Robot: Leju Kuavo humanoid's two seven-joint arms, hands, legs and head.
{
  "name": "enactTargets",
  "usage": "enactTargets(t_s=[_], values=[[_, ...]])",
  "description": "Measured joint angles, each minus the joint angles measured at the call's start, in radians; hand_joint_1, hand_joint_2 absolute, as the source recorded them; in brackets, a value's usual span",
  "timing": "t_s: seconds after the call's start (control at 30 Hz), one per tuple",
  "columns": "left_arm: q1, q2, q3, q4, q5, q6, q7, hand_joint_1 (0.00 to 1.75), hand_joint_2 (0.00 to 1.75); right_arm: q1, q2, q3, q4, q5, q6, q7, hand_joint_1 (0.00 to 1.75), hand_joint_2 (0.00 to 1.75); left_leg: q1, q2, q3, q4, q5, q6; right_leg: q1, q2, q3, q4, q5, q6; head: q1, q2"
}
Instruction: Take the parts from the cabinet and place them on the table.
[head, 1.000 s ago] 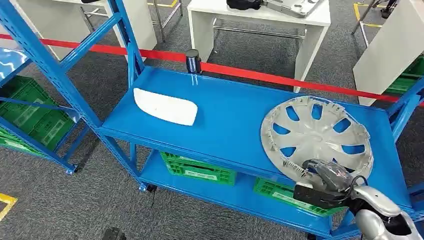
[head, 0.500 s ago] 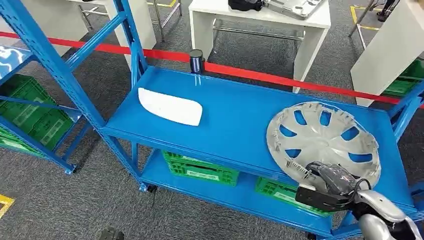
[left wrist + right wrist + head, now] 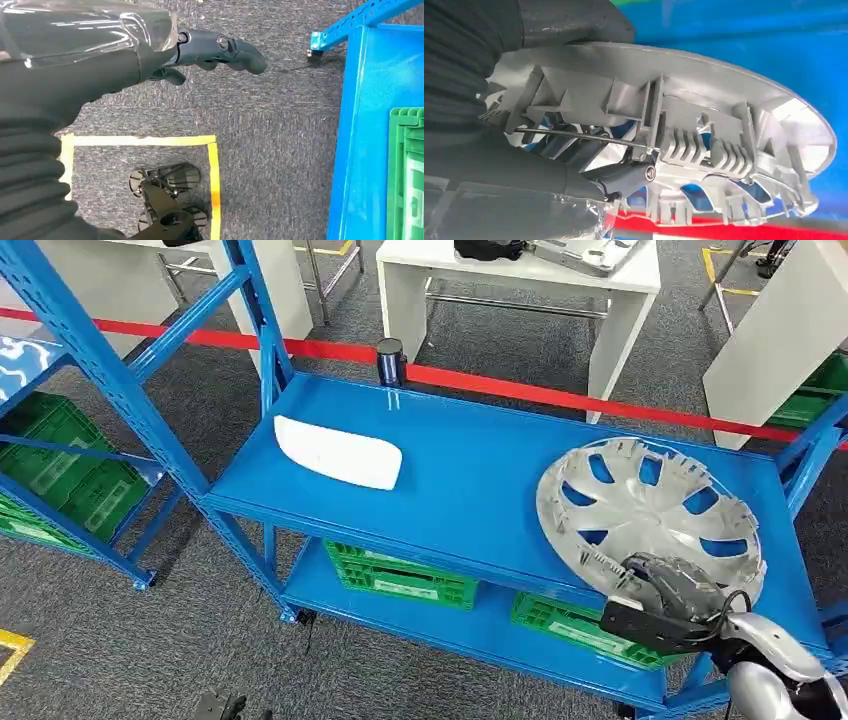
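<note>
Right hand grips the near rim of the hubcap, thumb over the outer face and fingers hooked inside among the ribs and the wire ring, as the right wrist view shows; the hubcap sits at the right end of the shelf, its near rim at the front edge and seemingly lifted a little, though the head view is too flat to be sure.

Risks from here, as I judge them: the hold is on one edge of a wide, light disc, so the far side may droop and twist out of the fingers on the lift; the rim clips could snag on the shelf's front lip if it is dragged rather than raised; a swing to the right could knock the blue upright at that end of the shelf.

Room: the front of the shelf is open toward the robot, the clearest way out; the white part lies well apart near the left back corner and is no obstacle; green crates sit on the lower shelf.

Left hand hangs over the carpet with nothing in it, fingers loosely curled and apart.
</note>
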Motion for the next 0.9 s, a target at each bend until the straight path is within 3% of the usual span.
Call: enactTargets(t_s=[0.03,0.1,0.13,0.17,0.2,0.23,0.3,0.33,0.37,0.47,0.5,0.53,0.6,0.63,0.67,0.7,0.73,0.8,0.83,0.87,0.9], values=[[0.000,-0.004,0.000,-0.004,0.002,0.000,0.001,0.00,1.75,-0.009,0.003,-0.002,0.000,-0.007,-0.002,-0.003,1.71,1.75,0.001,-0.002,-0.016,0.036,-0.029,-0.009,-0.001,0.000,0.000,0.000,0.000,-0.005,-0.005,0.000],[0.001,-0.008,0.000,-0.010,0.003,0.001,0.011,0.00,1.75,-0.023,0.015,-0.004,0.000,-0.025,-0.016,-0.015,1.71,1.75,0.011,-0.003,-0.093,0.197,-0.114,-0.024,0.000,0.000,-0.005,0.001,0.001,-0.007,-0.006,0.000],[0.003,-0.010,-0.001,-0.012,0.003,0.003,0.014,0.00,1.75,-0.031,0.022,-0.005,0.001,-0.034,-0.022,-0.021,1.71,1.75,0.015,-0.004,-0.131,0.276,-0.141,-0.028,0.001,0.000,-0.007,0.001,0.003,-0.010,-0.006,0.000],[0.005,-0.011,-0.002,-0.014,0.003,0.006,0.017,0.00,1.75,-0.039,0.029,-0.005,0.001,-0.043,-0.028,-0.025,1.71,1.75,0.018,-0.004,-0.153,0.316,-0.145,-0.030,0.002,0.001,-0.008,0.001,0.003,-0.009,-0.006,0.000],[0.006,-0.012,-0.003,-0.017,0.003,0.009,0.023,0.00,1.75,-0.047,0.038,-0.005,0.002,-0.056,-0.035,-0.033,1.71,1.75,0.019,-0.004,-0.149,0.304,-0.127,-0.029,0.002,0.002,-0.008,0.001,0.003,-0.009,-0.007,0.000],[0.006,-0.013,-0.006,-0.019,0.003,0.011,0.026,0.00,1.75,-0.056,0.045,-0.006,0.003,-0.069,-0.042,-0.041,1.71,1.75,0.019,-0.004,-0.124,0.248,-0.090,-0.027,0.003,0.002,-0.006,0.001,0.003,-0.009,-0.006,0.000],[0.005,-0.014,-0.012,-0.026,0.003,0.015,0.029,0.00,1.75,-0.085,0.065,-0.006,0.003,-0.088,-0.057,-0.053,1.71,1.75,0.017,-0.005,-0.034,0.059,0.003,-0.015,0.005,0.005,-0.004,0.001,0.003,-0.008,-0.007,0.000],[0.005,-0.012,-0.014,-0.031,0.003,0.016,0.031,0.00,1.75,-0.100,0.076,-0.006,0.004,-0.095,-0.066,-0.055,1.71,1.75,0.013,-0.005,-0.002,-0.010,0.012,-0.004,0.004,0.005,-0.006,0.000,0.004,-0.007,-0.005,0.000],[0.005,-0.015,-0.015,-0.033,0.003,0.018,0.036,0.00,1.75,-0.113,0.086,-0.008,0.006,-0.101,-0.077,-0.056,1.71,1.75,0.009,-0.001,-0.004,-0.010,0.012,-0.001,0.012,0.006,-0.009,-0.001,0.007,-0.001,-0.004,0.000],[0.006,-0.018,-0.018,-0.039,0.003,0.019,0.044,0.00,1.75,-0.137,0.119,-0.008,0.008,-0.112,-0.096,-0.061,1.71,1.75,0.004,-0.003,-0.013,-0.012,0.016,0.010,0.008,0.004,-0.011,-0.008,0.012,0.014,-0.006,0.000],[0.005,-0.019,-0.019,-0.042,0.003,0.019,0.044,0.00,1.75,-0.143,0.126,-0.011,0.007,-0.114,-0.103,-0.063,1.71,1.75,0.014,-0.003,-0.001,-0.037,0.031,0.021,0.011,0.003,-0.017,-0.005,0.009,0.017,-0.006,0.000],[0.005,-0.022,-0.020,-0.043,0.003,0.019,0.045,0.00,1.75,-0.150,0.132,-0.014,0.007,-0.117,-0.109,-0.066,1.71,1.75,0.013,-0.003,0.003,-0.047,0.037,0.025,0.009,0.001,-0.030,0.021,-0.003,0.015,-0.003,0.000],[0.005,-0.025,-0.023,-0.045,0.003,0.019,0.047,0.00,1.75,-0.162,0.142,-0.021,0.007,-0.124,-0.119,-0.072,1.71,1.75,0.012,-0.004,0.000,-0.047,0.039,0.030,0.009,0.001,-0.098,0.162,-0.069,0.004,-0.002,0.000],[0.007,-0.028,-0.022,-0.045,0.003,0.018,0.050,0.00,1.75,-0.161,0.148,-0.023,0.007,-0.129,-0.125,-0.075,1.71,1.75,0.009,-0.004,0.000,-0.047,0.039,0.030,0.009,0.001,-0.138,0.245,-0.098,0.003,-0.003,0.000],[0.009,-0.028,-0.022,-0.045,0.003,0.018,0.053,0.00,1.75,-0.161,0.153,-0.023,0.007,-0.135,-0.130,-0.077,1.71,1.75,0.009,-0.005,-0.001,-0.046,0.038,0.030,0.008,0.001,-0.169,0.307,-0.114,0.006,-0.002,0.000],[0.012,-0.030,-0.022,-0.045,0.003,0.017,0.055,0.00,1.75,-0.161,0.160,-0.026,0.007,-0.140,-0.139,-0.081,1.71,1.75,0.009,-0.005,-0.001,-0.046,0.038,0.030,0.008,0.001,-0.177,0.317,-0.108,0.014,-0.003,0.000],[0.014,-0.032,-0.022,-0.045,0.003,0.017,0.055,0.00,1.75,-0.162,0.167,-0.030,0.007,-0.144,-0.148,-0.084,1.71,1.75,0.009,-0.006,0.000,-0.045,0.037,0.029,0.006,0.001,-0.157,0.271,-0.082,0.027,-0.002,0.000],[0.014,-0.036,-0.022,-0.045,0.002,0.017,0.056,0.00,1.75,-0.166,0.175,-0.039,0.004,-0.149,-0.166,-0.088,1.71,1.75,0.012,-0.010,-0.001,-0.032,0.029,0.019,-0.002,-0.002,-0.069,0.088,-0.007,0.051,-0.002,0.000],[0.014,-0.036,-0.022,-0.047,0.000,0.017,0.058,0.00,1.75,-0.167,0.179,-0.044,0.002,-0.151,-0.173,-0.090,1.71,1.75,0.011,-0.010,-0.005,-0.018,0.019,0.011,-0.006,-0.005,-0.034,0.009,0.007,0.052,-0.002,0.000],[0.014,-0.036,-0.022,-0.051,-0.002,0.017,0.061,0.00,1.75,-0.169,0.187,-0.048,0.000,-0.153,-0.183,-0.091,1.71,1.75,0.003,-0.011,-0.014,-0.008,0.012,0.004,0.003,-0.001,-0.027,0.016,0.003,0.039,-0.002,0.000],[0.016,-0.036,-0.022,-0.053,-0.002,0.017,0.061,0.00,1.75,-0.169,0.191,-0.053,-0.009,-0.155,-0.190,-0.093,1.71,1.75,0.005,-0.011,-0.018,-0.004,0.011,0.002,0.002,0.000,-0.032,0.020,0.004,0.023,-0.003,0.000]])
